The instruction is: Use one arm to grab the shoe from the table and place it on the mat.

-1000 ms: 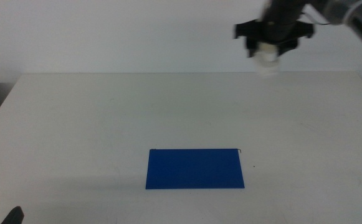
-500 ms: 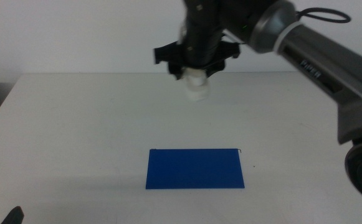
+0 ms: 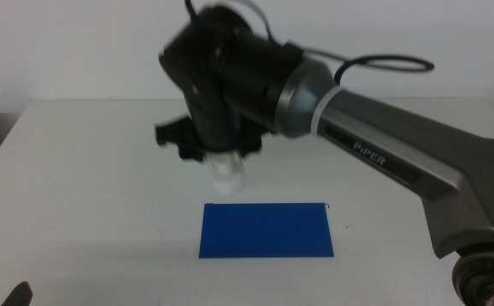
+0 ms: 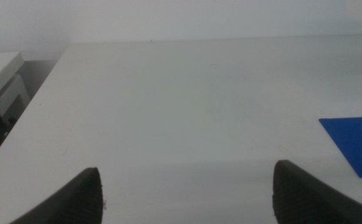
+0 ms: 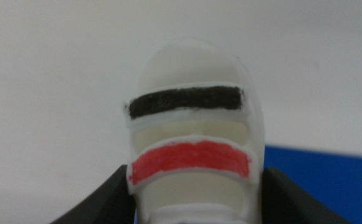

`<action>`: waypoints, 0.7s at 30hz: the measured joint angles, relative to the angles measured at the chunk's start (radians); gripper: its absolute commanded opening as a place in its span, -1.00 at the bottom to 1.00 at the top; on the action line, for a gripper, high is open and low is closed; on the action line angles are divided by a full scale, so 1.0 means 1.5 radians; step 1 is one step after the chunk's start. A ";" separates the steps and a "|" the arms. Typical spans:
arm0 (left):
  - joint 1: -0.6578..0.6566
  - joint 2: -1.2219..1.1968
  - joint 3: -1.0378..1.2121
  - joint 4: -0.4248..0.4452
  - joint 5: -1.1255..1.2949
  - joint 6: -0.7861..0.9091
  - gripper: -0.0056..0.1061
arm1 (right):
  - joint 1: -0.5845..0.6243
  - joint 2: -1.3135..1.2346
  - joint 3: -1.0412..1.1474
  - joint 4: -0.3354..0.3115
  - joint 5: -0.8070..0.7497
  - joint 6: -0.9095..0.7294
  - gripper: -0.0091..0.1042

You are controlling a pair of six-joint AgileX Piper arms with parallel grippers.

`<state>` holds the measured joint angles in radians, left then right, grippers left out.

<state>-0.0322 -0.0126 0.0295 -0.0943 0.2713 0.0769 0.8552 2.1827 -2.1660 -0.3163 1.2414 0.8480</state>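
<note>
Right arm (image 3: 383, 153) reaches in from the right side, stretched far across toward the middle-left, wrist bent steeply down. Right gripper (image 3: 224, 170) points downward, jaws closed on either side of the shoe (image 5: 190, 152), held above the table. Left gripper (image 4: 187, 193) waits low at the near left edge, jaws spread wide.

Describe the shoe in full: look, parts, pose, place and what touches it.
The shoe is a small white sandal with a thick, smooth, plastic-looking sole and a rounded toe. Across its top run a black strap and, behind it, a red strap, both edged in white. The right gripper is shut on it, a dark jaw on each side, with the toe hanging downward. It is held in the air above the table, near the far left corner of the blue mat, touching neither.
</note>
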 measured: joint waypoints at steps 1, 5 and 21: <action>0.000 0.000 0.000 0.000 0.000 0.000 0.78 | 0.000 0.000 0.021 -0.005 -0.002 0.014 -0.91; 0.000 0.000 0.000 0.000 0.000 0.000 0.78 | -0.004 0.000 0.090 -0.020 -0.003 0.055 -0.91; 0.000 0.000 0.000 0.000 0.000 0.000 0.78 | -0.027 0.000 0.155 -0.008 -0.027 0.065 -0.91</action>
<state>-0.0322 -0.0126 0.0295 -0.0943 0.2713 0.0769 0.8147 2.1827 -1.9330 -0.3277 1.2004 0.9454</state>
